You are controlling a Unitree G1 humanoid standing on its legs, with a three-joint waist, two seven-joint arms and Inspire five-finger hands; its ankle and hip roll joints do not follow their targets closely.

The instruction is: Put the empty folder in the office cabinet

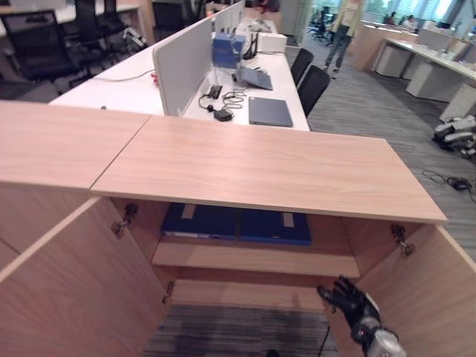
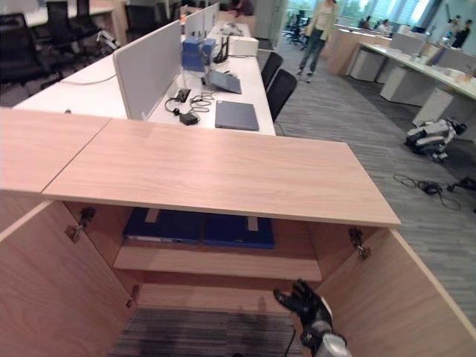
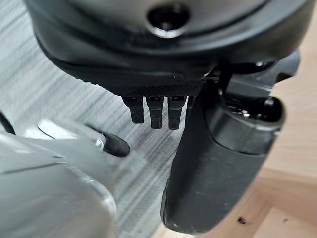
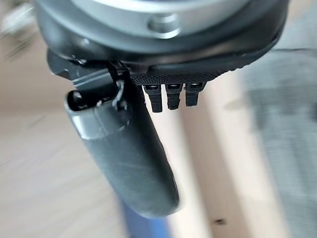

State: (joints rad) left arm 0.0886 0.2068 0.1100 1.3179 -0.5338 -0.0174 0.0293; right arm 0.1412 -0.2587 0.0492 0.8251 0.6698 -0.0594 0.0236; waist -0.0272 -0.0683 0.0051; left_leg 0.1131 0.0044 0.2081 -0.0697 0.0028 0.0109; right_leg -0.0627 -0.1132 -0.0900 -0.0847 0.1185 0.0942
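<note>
The wooden office cabinet stands with both doors swung wide. Two dark blue folders lie flat side by side on its upper shelf, one on the left and one on the right. My right hand hovers low in front of the lower compartment, beside the right door, with its fingers relaxed and nothing in them. In the right wrist view the thumb hangs free over wood. My left hand is held over grey carpet next to a wooden panel, fingers straight, holding nothing.
The left door juts out toward me. Behind the cabinet a white desk carries a closed laptop, a divider screen and cables. Black chairs stand beside it. A person walks far back. Another robot lies on the carpet.
</note>
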